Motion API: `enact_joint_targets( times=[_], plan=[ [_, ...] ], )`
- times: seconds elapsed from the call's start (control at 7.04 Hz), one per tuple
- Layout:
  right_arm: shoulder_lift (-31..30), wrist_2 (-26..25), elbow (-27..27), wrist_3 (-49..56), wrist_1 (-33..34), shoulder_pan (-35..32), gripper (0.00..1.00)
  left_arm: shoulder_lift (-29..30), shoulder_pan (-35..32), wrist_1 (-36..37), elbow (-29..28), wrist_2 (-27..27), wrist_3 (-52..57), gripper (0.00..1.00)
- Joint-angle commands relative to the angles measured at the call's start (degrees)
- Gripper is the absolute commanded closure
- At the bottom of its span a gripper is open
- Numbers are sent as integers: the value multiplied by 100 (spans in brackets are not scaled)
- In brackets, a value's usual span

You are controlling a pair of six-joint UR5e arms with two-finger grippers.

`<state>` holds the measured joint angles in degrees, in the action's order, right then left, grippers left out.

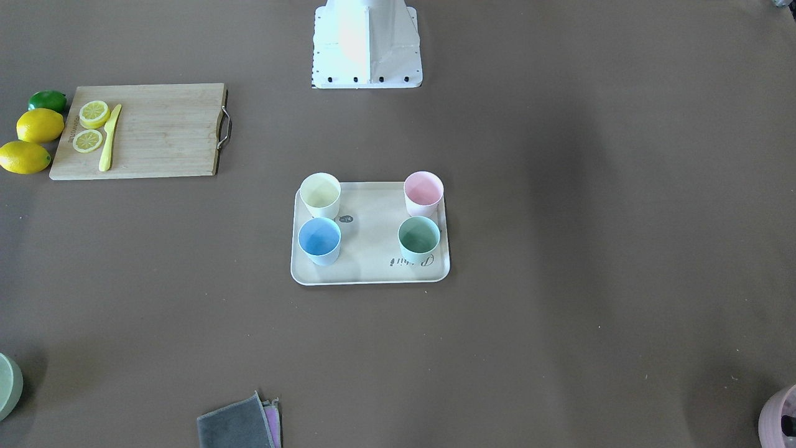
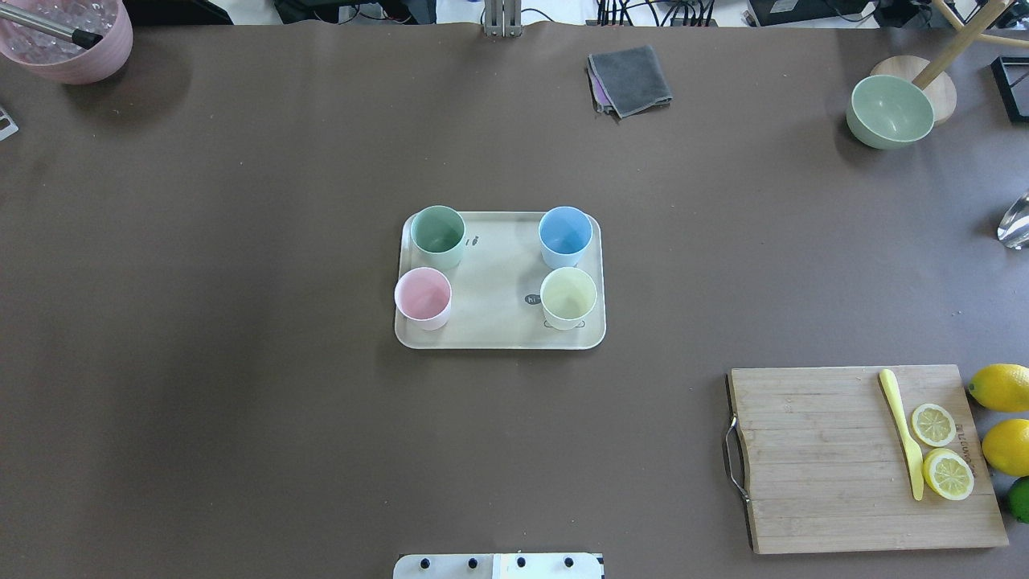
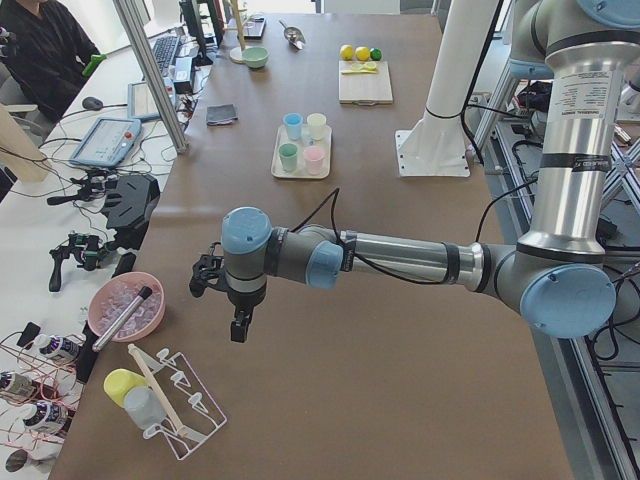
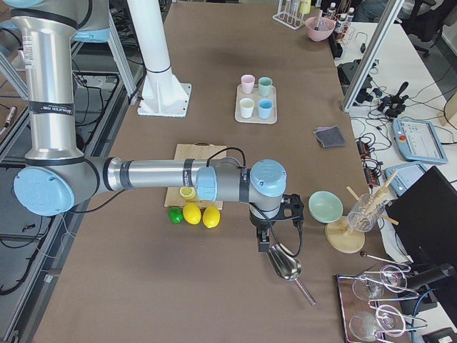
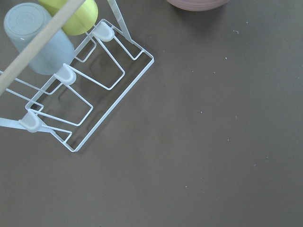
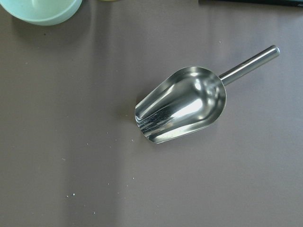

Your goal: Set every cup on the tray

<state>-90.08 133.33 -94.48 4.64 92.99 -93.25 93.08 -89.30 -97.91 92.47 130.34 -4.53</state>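
1. The left hand (image 3: 240, 328) hangs over the left end of the desk (image 2: 241, 402) with its fingers pointing down. It is near the pink pot (image 3: 126, 305) of ice and the white wire rack (image 3: 175, 405). It shows only from the side, so I cannot tell whether its fingers are spread or pressed together.
2. The tray (image 2: 498, 265) lies flat in the middle of the desk with all four cups upright on it, one toward each corner.
   - The mint green cup (image 2: 438, 233) and the pale pink cup (image 2: 423, 295) are on its left side.
   - The light blue cup (image 2: 565, 235) and the pale yellow cup (image 2: 568, 296) are on its right side.
   - Mint green and light blue are the pair nearer the far edge.
3. The right hand (image 4: 263, 243) hangs over the right end of the desk, just above a steel scoop (image 6: 182, 109) lying open side up. A pale-green bowl (image 4: 325, 206) is close by. I cannot tell how far open this hand is either.
4. The desk is covered in plain brown.
   - A folded grey cloth (image 2: 631, 76) sits at the far edge.
   - A wooden cutting board (image 2: 836, 458) sits toward the near right corner and carries a yellow knife (image 2: 902, 430) and two lemon slices (image 2: 932, 425).
   - Two lemons (image 2: 1001, 388) and a lime (image 2: 1021, 498) lie beside the board at the right edge.
5. Beyond the far edge stands a white workbench (image 3: 60, 230) cluttered with cables. A person (image 3: 40, 50) in dark clothing sits at it.
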Motion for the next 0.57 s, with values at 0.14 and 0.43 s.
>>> enact_joint_targets(
  times=[0.14, 0.43],
  plan=[
    [0, -9, 0, 2, -9, -9, 0, 0, 1, -1, -18, 0, -4, 2],
    [-53, -9, 0, 2, -8, -9, 0, 0, 9, -1, -27, 0, 5, 2]
  ],
)
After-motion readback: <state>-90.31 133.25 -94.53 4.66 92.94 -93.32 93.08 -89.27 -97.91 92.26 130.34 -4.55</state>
